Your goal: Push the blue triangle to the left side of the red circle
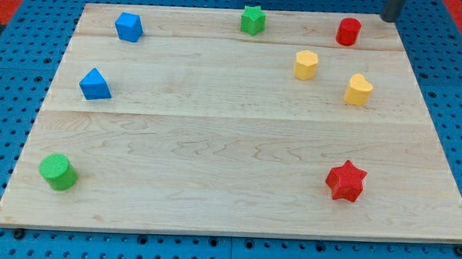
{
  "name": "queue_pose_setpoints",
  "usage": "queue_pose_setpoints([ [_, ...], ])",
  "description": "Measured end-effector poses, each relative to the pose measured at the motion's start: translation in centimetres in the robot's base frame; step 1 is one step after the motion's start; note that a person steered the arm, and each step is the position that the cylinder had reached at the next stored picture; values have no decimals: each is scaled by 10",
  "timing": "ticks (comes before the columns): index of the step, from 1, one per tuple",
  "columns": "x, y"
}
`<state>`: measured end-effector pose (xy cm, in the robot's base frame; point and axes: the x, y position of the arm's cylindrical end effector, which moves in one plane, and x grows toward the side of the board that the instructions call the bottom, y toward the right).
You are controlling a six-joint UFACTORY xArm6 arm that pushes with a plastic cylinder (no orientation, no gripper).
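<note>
The blue triangle (95, 84) lies near the board's left edge, about mid-height. The red circle (348, 31) stands near the view's top right, far to the right of the triangle. My rod shows only at the view's top right corner; my tip (391, 19) is just right of and slightly above the red circle, apart from it, and far from the blue triangle.
A blue block (128, 27) at top left, a green star (253, 19) at top centre, two yellow blocks (306, 65) (358, 89) below the red circle, a red star (346, 180) at lower right, a green cylinder (58, 172) at lower left. The wooden board (215, 144) rests on blue pegboard.
</note>
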<state>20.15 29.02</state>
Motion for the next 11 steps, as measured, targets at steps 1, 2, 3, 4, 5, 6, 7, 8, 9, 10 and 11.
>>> queue_pose_setpoints([
  [1,31,-88],
  [2,91,-210],
  [3,126,-291],
  [4,112,-296],
  [5,120,-397],
  [6,149,-493],
  [7,178,-557],
  [8,227,-539],
  [9,173,-513],
  [10,145,-467],
  [11,143,-456],
])
